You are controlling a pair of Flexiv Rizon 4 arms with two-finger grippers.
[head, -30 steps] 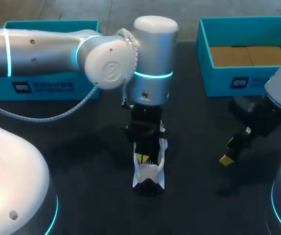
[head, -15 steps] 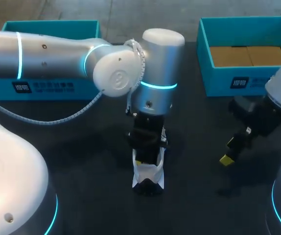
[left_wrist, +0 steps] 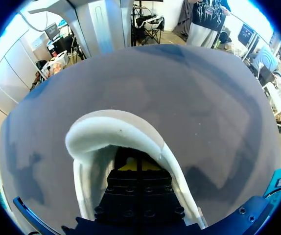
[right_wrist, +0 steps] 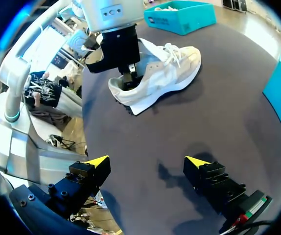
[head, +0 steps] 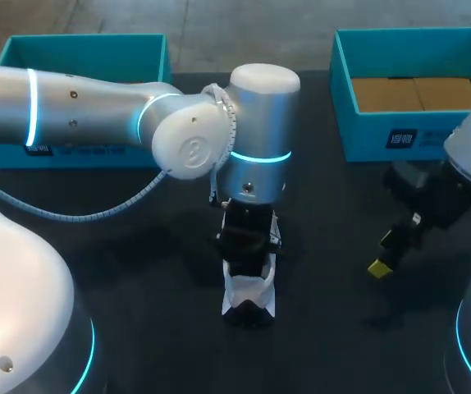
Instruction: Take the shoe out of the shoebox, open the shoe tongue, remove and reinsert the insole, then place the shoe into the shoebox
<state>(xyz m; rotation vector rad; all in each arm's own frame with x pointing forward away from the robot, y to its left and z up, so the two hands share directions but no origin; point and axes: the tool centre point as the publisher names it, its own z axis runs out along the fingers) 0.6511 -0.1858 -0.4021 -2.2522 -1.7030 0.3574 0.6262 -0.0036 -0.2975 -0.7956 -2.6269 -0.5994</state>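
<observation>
The shoe [head: 249, 293] stands mid-table [head: 137, 271], heel toward the front edge and toe toward the back. The left gripper [left_wrist: 138, 165] is sunk in its heel opening with the tips pressed together; whether they pinch the insole is hidden. The right gripper [right_wrist: 147, 160] hangs spread, well apart to the right.

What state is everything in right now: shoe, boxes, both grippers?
White lace-up sneaker: out of the box, upright on the dark table.
Left gripper: shut, tips inside the sneaker's heel opening.
Right gripper: open, empty, above bare table.
Right teal cardboard shoebox: open, brown cardboard inside.
Left teal cardboard box: open-topped.
</observation>
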